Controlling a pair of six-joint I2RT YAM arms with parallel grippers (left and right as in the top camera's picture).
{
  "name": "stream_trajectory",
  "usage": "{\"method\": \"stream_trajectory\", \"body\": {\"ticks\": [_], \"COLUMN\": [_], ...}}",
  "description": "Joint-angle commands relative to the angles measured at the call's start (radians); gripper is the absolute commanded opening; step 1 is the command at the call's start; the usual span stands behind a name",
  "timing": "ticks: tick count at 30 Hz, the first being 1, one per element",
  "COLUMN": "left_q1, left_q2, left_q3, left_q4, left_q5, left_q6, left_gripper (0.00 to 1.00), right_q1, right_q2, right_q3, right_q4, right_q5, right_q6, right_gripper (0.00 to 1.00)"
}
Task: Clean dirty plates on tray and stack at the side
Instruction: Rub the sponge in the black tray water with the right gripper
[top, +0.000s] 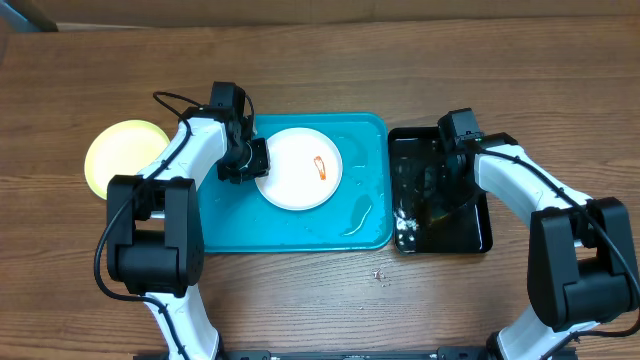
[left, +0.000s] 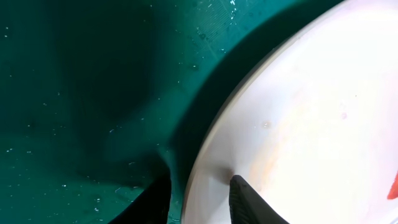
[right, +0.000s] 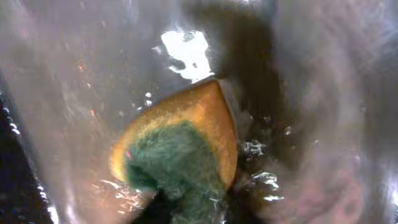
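While the left arm bends over the blue tray (top: 230, 225) mid-table, left gripper (top: 250, 160) opens at the rim of the white plate (top: 298, 168) lying in it | right gripper (top: 435, 180) dips into the wet black tray (top: 470, 235) at a sponge (right: 180, 149), grip unclear | yellow plate (top: 115, 150) bare on table near left edge

Table (top: 320, 40): wood, brown grain visible, matt.
Tray (top: 300, 232): turquoise plastic, smooth, glossy, wet film and droplets.
White plate (top: 290, 185): smooth, hard-looking, soft sheen; orange-red smear (top: 320, 166) on face.
Yellow-green plate (top: 115, 155): smooth, even, low shine.
Black tray (top: 470, 235): glossy, wet, bright glints.
Sponge (right: 180, 155): yellow foam, fine-pored; green scouring layer, rough, fibrous, soaked.
Robot arms (top: 190, 150): white shells, smooth plastic look; joints black, matt.
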Motion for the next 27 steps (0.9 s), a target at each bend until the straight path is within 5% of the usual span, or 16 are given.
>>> {"method": "stream_trajectory", "body": {"ticks": [1, 9, 13, 15, 16, 23, 24, 25, 27], "left_q1": [-0.003, -0.003, -0.003, -0.003, -0.003, -0.003, -0.003, -0.003, -0.005], "left_q2": [0.024, 0.024, 0.024, 0.024, 0.024, 0.024, 0.024, 0.024, 0.024], "left_q3": [-0.026, -0.026, -0.026, -0.026, -0.026, -0.026, -0.026, -0.026, -0.026], "left_q4": [0.003, 0.001, -0.002, 0.002, 0.004, 0.059, 0.064, 0.065, 0.054], "left_q5": [-0.023, -0.023, -0.023, -0.023, -0.023, -0.023, -0.023, -0.023, -0.022], "left_q6": [0.012, 0.011, 0.011, 0.011, 0.011, 0.011, 0.011, 0.011, 0.011], "left_gripper": [0.34, 0.35, 0.35, 0.35, 0.35, 0.4, 0.35, 0.13, 0.04], "right_q1": [0.004, 0.004, 0.005, 0.005, 0.005, -0.002, -0.001, 0.002, 0.003], "right_q2": [0.003, 0.003, 0.003, 0.003, 0.003, 0.002, 0.002, 0.002, 0.002], "right_q3": [-0.013, 0.018, 0.012, 0.011, 0.013, 0.196, 0.223, 0.251, 0.262], "right_q4": [-0.008, -0.056, -0.09, -0.083, -0.079, -0.254, -0.283, -0.313, -0.322], "right_q5": [-0.014, -0.051, -0.05, -0.05, -0.05, -0.048, -0.034, 0.002, 0.051], "right_q6": [-0.007, -0.003, -0.003, -0.003, -0.003, -0.004, -0.003, -0.003, -0.003], "right_gripper": [0.68, 0.65, 0.35, 0.07, 0.04, 0.04, 0.04, 0.04, 0.04]}}
